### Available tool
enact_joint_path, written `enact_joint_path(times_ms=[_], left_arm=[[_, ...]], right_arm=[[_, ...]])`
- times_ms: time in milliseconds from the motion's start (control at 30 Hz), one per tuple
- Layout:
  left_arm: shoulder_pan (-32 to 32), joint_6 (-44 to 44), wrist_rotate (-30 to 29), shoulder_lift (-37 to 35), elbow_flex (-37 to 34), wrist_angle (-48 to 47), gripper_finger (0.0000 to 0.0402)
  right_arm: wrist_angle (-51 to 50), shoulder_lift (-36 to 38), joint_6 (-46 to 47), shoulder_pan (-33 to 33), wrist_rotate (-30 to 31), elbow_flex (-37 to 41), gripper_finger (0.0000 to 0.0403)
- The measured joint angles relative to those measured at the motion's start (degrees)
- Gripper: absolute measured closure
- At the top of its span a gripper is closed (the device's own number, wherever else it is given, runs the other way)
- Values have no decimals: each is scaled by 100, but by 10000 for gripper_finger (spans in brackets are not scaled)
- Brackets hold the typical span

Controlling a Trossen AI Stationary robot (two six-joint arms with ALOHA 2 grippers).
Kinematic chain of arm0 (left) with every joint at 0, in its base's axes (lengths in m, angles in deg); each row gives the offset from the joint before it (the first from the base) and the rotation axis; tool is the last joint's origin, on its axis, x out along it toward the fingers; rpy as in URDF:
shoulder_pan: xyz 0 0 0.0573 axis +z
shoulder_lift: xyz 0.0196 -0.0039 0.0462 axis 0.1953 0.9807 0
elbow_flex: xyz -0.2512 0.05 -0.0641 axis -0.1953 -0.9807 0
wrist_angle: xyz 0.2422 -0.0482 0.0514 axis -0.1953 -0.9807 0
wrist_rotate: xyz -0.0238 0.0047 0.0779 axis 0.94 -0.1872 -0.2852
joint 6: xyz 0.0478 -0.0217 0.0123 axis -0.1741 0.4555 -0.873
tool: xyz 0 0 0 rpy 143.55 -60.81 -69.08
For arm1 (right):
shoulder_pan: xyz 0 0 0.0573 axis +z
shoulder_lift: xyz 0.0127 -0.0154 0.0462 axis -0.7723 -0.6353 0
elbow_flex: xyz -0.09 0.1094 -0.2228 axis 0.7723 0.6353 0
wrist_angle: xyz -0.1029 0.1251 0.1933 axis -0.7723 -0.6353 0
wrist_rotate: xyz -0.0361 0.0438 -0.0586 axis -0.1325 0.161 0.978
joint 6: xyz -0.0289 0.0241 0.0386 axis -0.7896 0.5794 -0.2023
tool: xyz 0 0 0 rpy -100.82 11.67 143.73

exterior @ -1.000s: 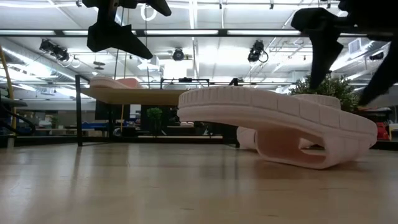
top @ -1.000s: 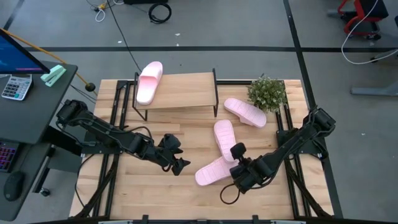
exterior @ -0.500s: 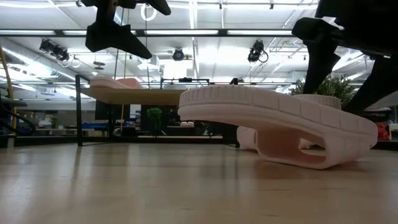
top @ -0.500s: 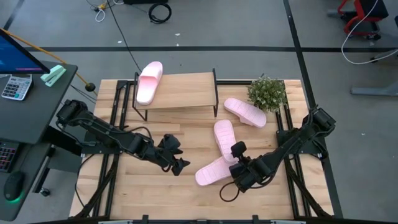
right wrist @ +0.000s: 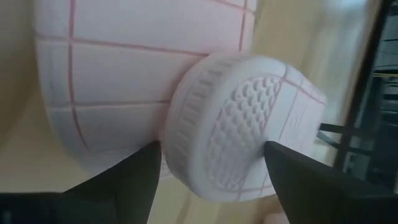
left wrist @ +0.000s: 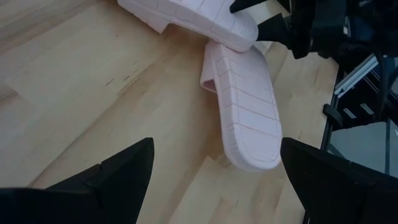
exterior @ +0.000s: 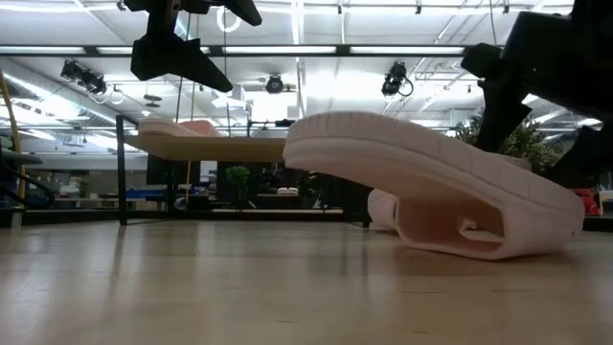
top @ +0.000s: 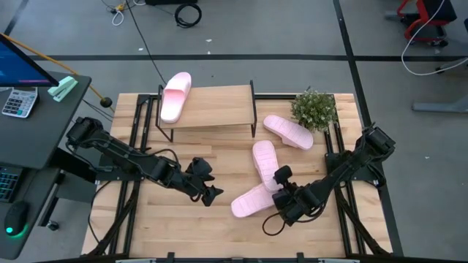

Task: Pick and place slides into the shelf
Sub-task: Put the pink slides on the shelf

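Wooden table [top: 146, 219]: three slides loose, one on shelf [top: 208, 107].
Right gripper [top: 287, 196] fingers apart around upturned slide [top: 252, 201]; shallow heel grip risks slipping. Left gripper [top: 207, 184] fingers apart, idle.

You will find no text, label, brand, number or sign here that can be read: the calculator [top: 19, 101] at the table's left shows keys only, too small to make out.

We found bare tabletop [top: 153, 215] in front of the shelf [top: 212, 107], left of the slides. To the right three slides [top: 265, 161] crowded together — two overlapping — with a potted plant [top: 314, 109] blocking the far corner.
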State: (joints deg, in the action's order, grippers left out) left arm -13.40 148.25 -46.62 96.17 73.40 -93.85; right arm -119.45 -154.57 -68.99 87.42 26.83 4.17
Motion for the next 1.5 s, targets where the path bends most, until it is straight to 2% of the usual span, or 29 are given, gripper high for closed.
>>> enact_joint_path(times_ms=[333, 567, 767, 967, 1033, 1233, 1400, 1500], left_arm=[[0, 29, 3, 0, 0, -43, 47], [0, 46, 90, 0, 0, -83, 47], [0, 46, 90, 0, 0, -125, 47], [0, 52, 90, 0, 0, -125, 47], [0, 72, 90, 0, 0, -126, 47], [0, 81, 87, 0, 0, -129, 47], [0, 63, 87, 0, 0, -152, 47], [0, 58, 76, 0, 0, -176, 47]], right_arm=[[809, -2, 17, 5, 660, 366, 133], [1127, -2, 12, 5, 734, 517, 163], [1265, -2, 21, -8, 767, 517, 208], [1292, -2, 20, -11, 786, 399, 290], [1166, -2, 14, -19, 763, 244, 315], [217, -7, 106, -11, 761, -390, 319], [-921, -7, 412, -35, 1176, -980, 324], [-1533, -7, 900, -135, 1463, -1419, 328]])
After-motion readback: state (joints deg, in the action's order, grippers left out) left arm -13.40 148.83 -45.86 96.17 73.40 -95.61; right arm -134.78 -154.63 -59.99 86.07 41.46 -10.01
